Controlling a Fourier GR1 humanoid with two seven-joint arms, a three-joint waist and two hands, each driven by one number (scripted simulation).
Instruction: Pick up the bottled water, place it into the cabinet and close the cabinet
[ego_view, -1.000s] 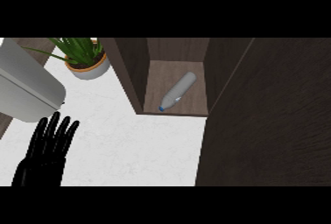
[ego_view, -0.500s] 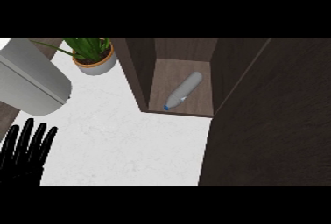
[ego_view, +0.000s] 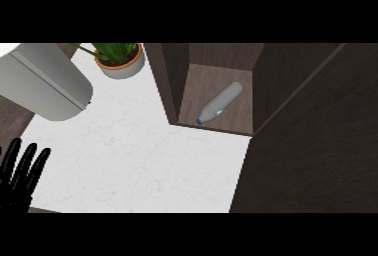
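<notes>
A clear water bottle (ego_view: 219, 103) with a blue cap lies on its side on the floor of the dark wooden cabinet (ego_view: 221, 65), cap toward the front edge. The cabinet door (ego_view: 317, 145), a large dark panel, fills the right side of the view and stands open, clear of the opening. My left hand (ego_view: 20, 175) shows at the lower left edge, open with fingers straight up, far from the bottle. My right hand does not show.
A potted green plant (ego_view: 118, 60) stands at the back of the white counter (ego_view: 140, 160), left of the cabinet. A large grey rounded appliance (ego_view: 44, 82) sits at the far left.
My left hand has slid left and down toward the view's edge. The door panel now covers slightly less of the right side. The bottle lies still in the cabinet.
</notes>
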